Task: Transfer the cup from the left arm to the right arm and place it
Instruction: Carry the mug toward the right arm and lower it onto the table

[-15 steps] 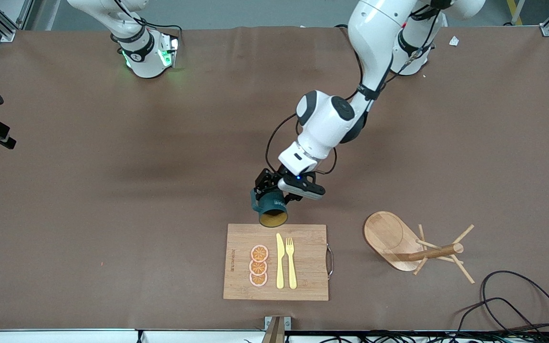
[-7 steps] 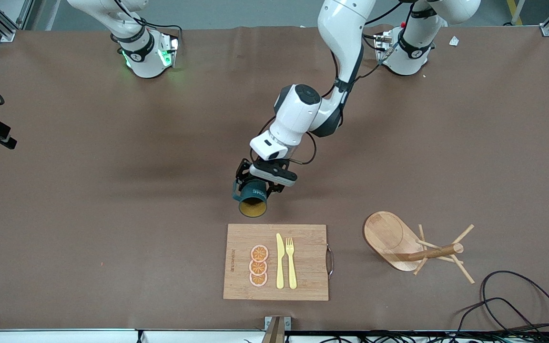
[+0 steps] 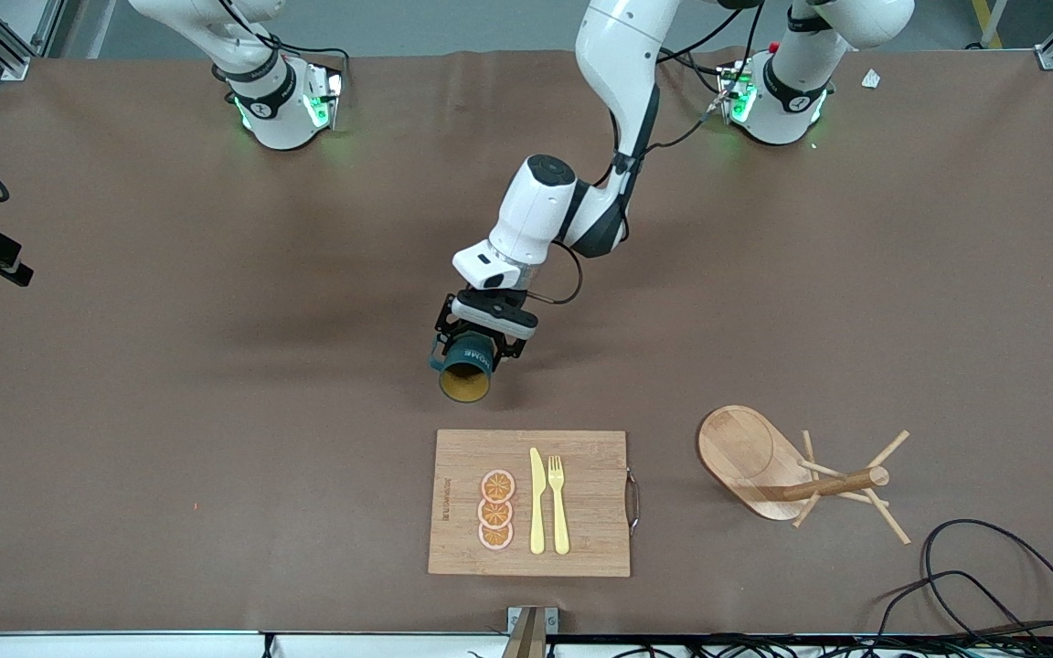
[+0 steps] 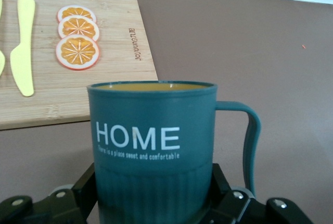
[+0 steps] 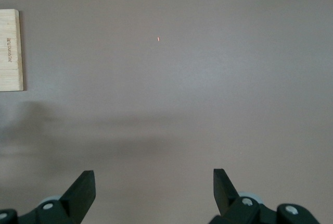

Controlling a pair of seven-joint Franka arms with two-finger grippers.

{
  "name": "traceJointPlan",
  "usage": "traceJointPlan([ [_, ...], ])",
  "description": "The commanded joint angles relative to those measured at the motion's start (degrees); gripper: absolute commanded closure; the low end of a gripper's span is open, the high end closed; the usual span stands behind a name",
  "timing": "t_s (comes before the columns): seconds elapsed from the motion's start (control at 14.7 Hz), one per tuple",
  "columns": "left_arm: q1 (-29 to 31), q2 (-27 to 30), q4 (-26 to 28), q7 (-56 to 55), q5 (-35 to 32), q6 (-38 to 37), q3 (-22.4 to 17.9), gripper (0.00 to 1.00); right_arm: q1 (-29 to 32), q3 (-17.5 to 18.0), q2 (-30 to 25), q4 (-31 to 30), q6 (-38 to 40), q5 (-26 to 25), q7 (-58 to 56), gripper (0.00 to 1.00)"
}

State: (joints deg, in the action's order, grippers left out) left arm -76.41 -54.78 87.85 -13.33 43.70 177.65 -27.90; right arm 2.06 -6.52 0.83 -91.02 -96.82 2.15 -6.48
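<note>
The left tool (image 3: 476, 340) pinches the cup (image 3: 469, 364) in the air over the bare table (image 3: 216, 366), lowering it to set it down there, while the waiting right tool (image 5: 154, 188), fingers spread, stays away.

A dark teal cup (image 4: 152, 146) with a tan-yellow inside is lettered "HOME" in white. Orange slices (image 3: 495, 510) with pale rims and yellow cutlery (image 3: 548, 504) are seen on a light wooden board (image 3: 590, 493). The table (image 3: 170, 384) is covered in brown.
</note>
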Motion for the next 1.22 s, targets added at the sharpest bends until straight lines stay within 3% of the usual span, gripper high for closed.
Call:
traceJointPlan([
  [0.0, -1.5, -4.0, -1.8, -1.3, -0.7, 4.3, -1.4, 0.31, 1.2, 0.9, -0.5, -0.6, -0.4, 0.3, -0.2, 0.00],
  [0.48, -4.1, -9.0, -1.7, -0.9, -0.9, 9.0, -1.0, 0.30, 1.3, 0.9, -0.5, -0.6, -0.4, 0.3, -0.2, 0.00],
  [0.82, -5.4, -9.6, -1.0, -0.6, -0.6, 13.8, -0.4, 0.28, 1.3, 0.9, -0.5, -0.6, -0.4, 0.3, -0.2, 0.00],
  [1.16, -5.8, -9.6, 2.9, -0.6, -0.3, 21.8, 4.7, 0.16, 1.4, 0.9, -0.5, -0.6, -0.4, 0.3, -0.2, 0.00],
])
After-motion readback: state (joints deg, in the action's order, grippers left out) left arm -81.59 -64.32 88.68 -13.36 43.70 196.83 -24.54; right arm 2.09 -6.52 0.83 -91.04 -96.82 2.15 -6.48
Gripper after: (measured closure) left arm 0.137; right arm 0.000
